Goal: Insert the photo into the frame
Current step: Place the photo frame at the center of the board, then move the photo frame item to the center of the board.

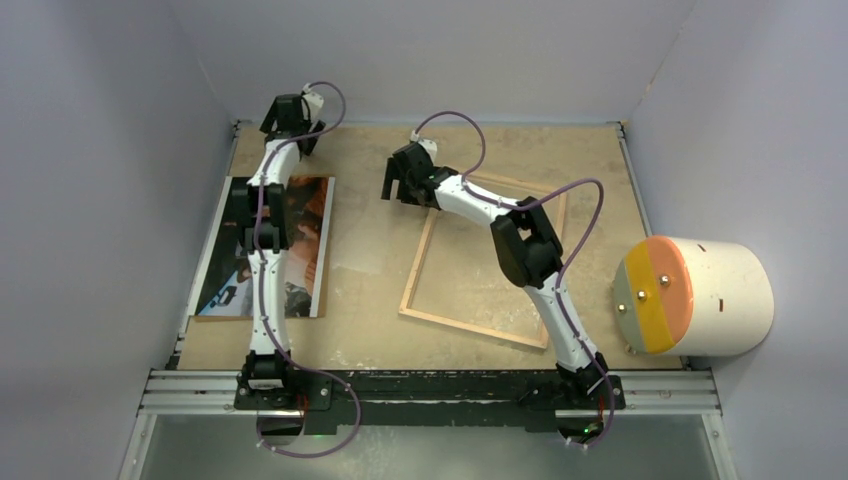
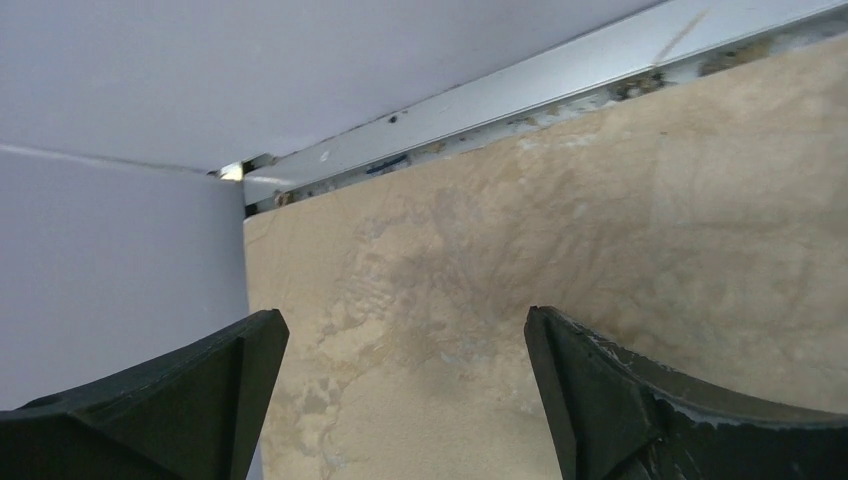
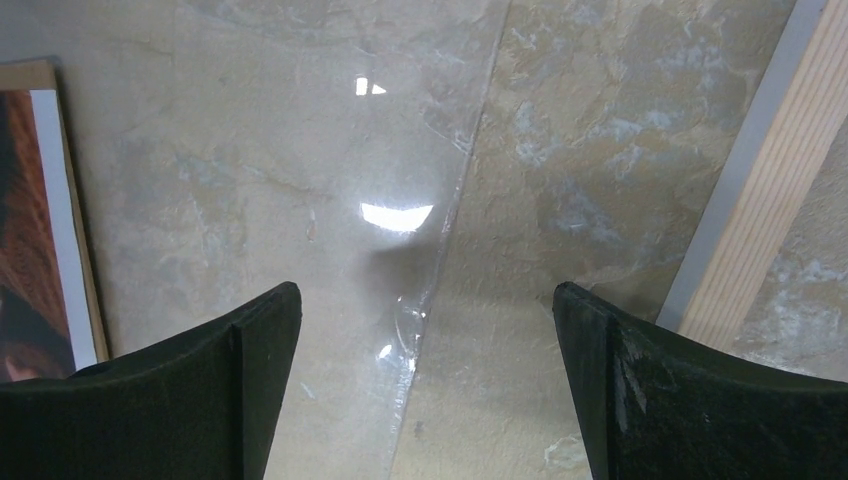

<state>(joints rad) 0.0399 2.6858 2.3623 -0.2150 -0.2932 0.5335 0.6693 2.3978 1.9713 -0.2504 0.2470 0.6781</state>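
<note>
R pincer (image 3: 425, 295): jaws apart, nothing between. It hangs over the edge of a clear plastic sheet (image 3: 300, 150), just L of the thin-railed rectangular frame (image 1: 420, 262), which lies light-wood face up.

L pincer (image 2: 402, 315): jaws apart too, empty, over bare mottled tan tabletop (image 2: 600, 250) at the far corner, well L of frame.

Large glossy rectangular photo (image 1: 310, 250), dark w/ orange-brown patches and thin white border, lies flat well L of frame w/ my L arm crossing above it. Brown board edge (image 3: 30, 72) shows just past its border. Not in frame yet.

Handling, est.: photo prob. light, floppy, slick, and creases or smudges easily. It lies flat, so hard to get a finger under. Best hold: white border at the edge nearest frame, shallow pinch, slow lift. Frame looks stiff and light, and may skid if nudged.
</note>
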